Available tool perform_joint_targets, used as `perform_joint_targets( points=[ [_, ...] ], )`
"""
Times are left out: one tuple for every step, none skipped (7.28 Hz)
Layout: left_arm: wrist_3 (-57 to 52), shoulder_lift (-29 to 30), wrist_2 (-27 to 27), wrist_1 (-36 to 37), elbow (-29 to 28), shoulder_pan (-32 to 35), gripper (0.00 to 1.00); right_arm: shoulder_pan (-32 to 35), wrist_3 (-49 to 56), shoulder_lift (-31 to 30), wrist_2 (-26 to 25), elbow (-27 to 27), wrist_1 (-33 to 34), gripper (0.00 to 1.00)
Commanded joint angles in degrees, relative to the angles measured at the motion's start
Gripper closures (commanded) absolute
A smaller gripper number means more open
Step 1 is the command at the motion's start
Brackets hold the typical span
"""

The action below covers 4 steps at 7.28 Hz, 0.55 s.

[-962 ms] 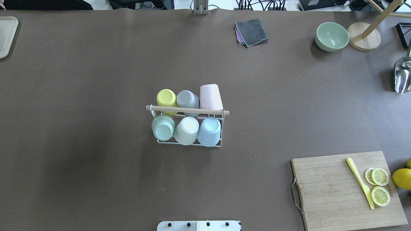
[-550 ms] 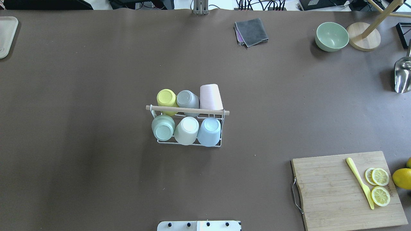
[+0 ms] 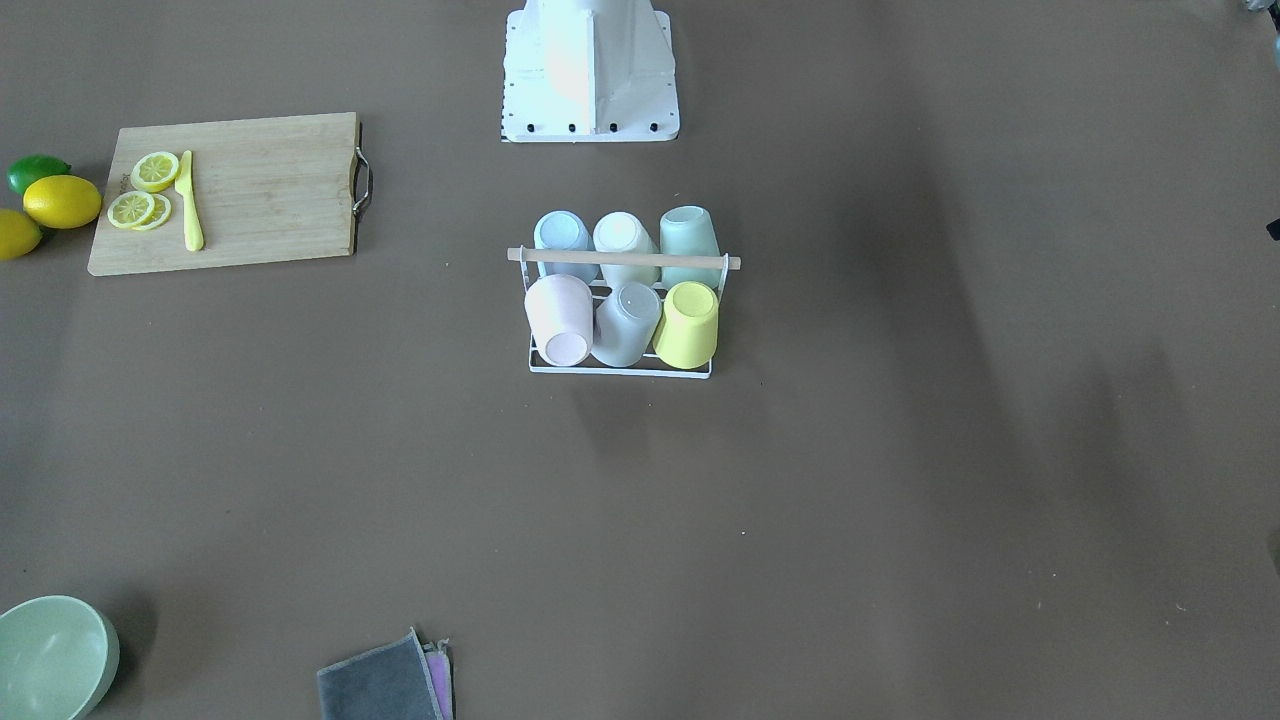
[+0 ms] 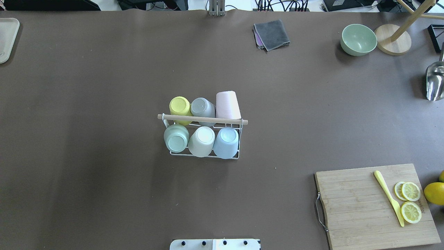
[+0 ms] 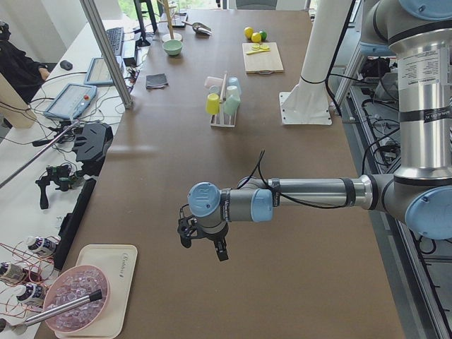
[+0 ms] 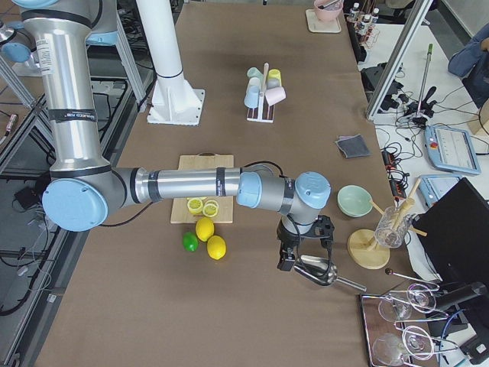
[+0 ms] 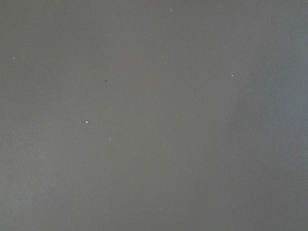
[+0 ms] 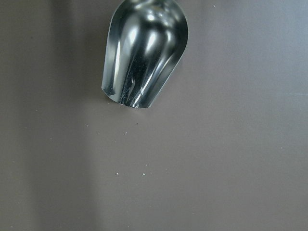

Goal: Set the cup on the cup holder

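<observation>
The cup holder [image 4: 203,119] is a white wire rack with a wooden rod across its top, standing mid-table; it also shows in the front view [image 3: 622,259]. Several cups sit upside down on its prongs: yellow [image 4: 179,106], grey [image 4: 202,107] and pink [image 4: 228,105] on the far side, green [image 4: 176,138], white [image 4: 201,140] and blue [image 4: 226,141] on the near side. My left gripper [image 5: 203,246] hovers over bare table far from the rack, and it is open. My right gripper [image 6: 304,261] hangs above a metal scoop [image 8: 144,53]; it is open too.
A cutting board [image 4: 360,208] with lemon slices and a yellow knife lies at the near right. At the far right are a green bowl [image 4: 358,39], a wooden stand base [image 4: 393,39] and the scoop [image 4: 435,81]. A grey cloth [image 4: 271,34] lies at the back.
</observation>
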State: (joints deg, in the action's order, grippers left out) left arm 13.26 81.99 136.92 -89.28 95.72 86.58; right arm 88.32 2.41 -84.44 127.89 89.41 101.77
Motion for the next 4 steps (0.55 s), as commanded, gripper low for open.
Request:
perform_joint_targets(
  points=[
    [-3.8,0.3,-0.2,0.0,0.4,0.1,0.02,0.0,0.0,0.0,0.1,0.0,-0.1,0.0],
    [-4.1,0.4,-0.2,0.0,0.4,0.1,0.02,0.0,0.0,-0.1,0.1,-0.2,-0.1,0.0],
    [-4.1,0.4,-0.2,0.0,0.3,0.1,0.02,0.0,0.0,-0.1,0.2,-0.1,-0.1,0.0],
    [-4.1,0.4,-0.2,0.0,0.3,0.1,0.02,0.0,0.0,-0.1,0.3,0.1,-0.1,0.0]
  ],
)
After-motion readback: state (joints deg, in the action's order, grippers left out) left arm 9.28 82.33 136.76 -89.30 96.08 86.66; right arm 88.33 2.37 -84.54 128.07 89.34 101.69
